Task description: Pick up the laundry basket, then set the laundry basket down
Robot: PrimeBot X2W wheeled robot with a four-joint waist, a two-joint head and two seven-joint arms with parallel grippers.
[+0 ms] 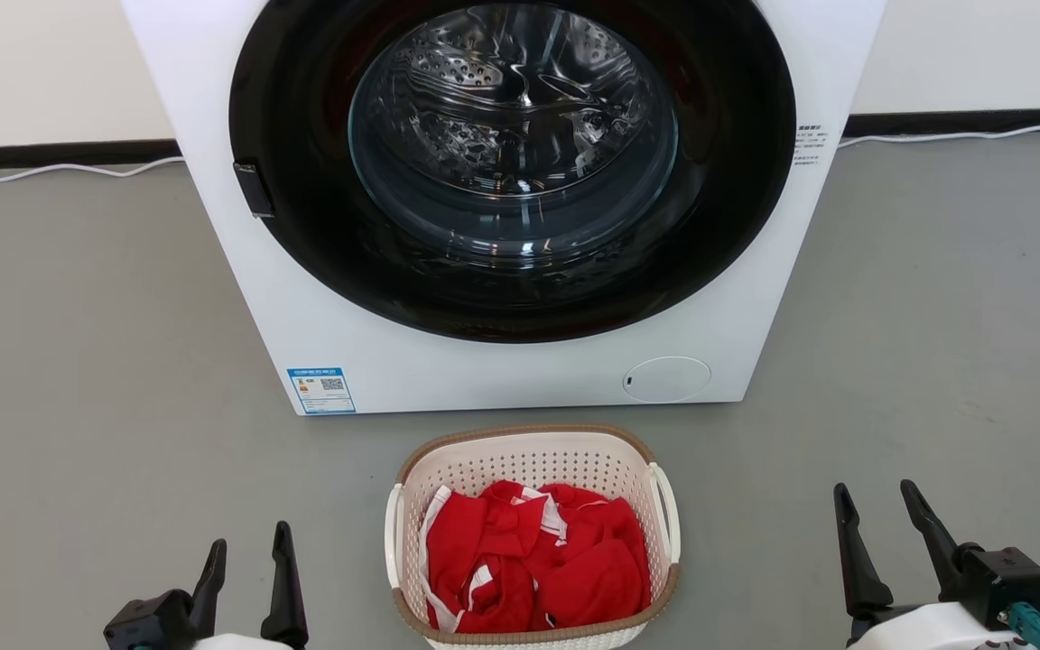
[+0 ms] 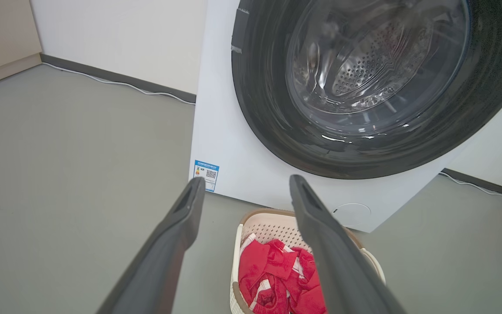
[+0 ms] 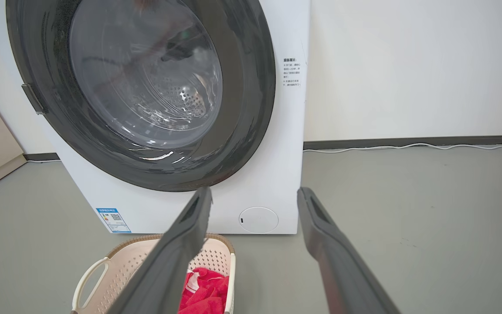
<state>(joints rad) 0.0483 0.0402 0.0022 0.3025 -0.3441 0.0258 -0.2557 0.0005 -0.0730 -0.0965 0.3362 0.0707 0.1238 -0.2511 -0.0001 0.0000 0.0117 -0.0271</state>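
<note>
Head view with both wrist views: the laundry basket (image 1: 529,465) stands upright on the grey floor (image 1: 78,406) just in front of the front-loading washing machine (image 1: 502,370), centred below its round glass door (image 1: 511,162), which appears shut, and separated from the cabinet by a narrow strip of floor; the placement suits loading, since the basket holds crumpled red-and-white garments (image 1: 538,560) heaped below its brown woven-look rim (image 1: 448,442); its long axis runs across in front of the robot, so the white loop left handle (image 1: 392,533) and right handle (image 1: 667,515) face outward, one toward each arm. The left gripper (image 1: 249,542) hangs low beside the basket's left flank, near but not touching, fingers parted and holding nothing; the right gripper (image 1: 875,492) sits well apart on the other side, fingers spread just as wide, likewise empty; both point forward toward the washer, and each wrist view shows the basket low in frame, partly behind one dark finger. Judged stage: no contact and no lift made; the flanking pose appears chosen for a two-handed pick, one gripper per handle. The next move likely calls for each arm to swing inward and down to its handle; the right arm has farther to travel; uneven closure or lift could tilt the basket and shift the clothes.
</note>
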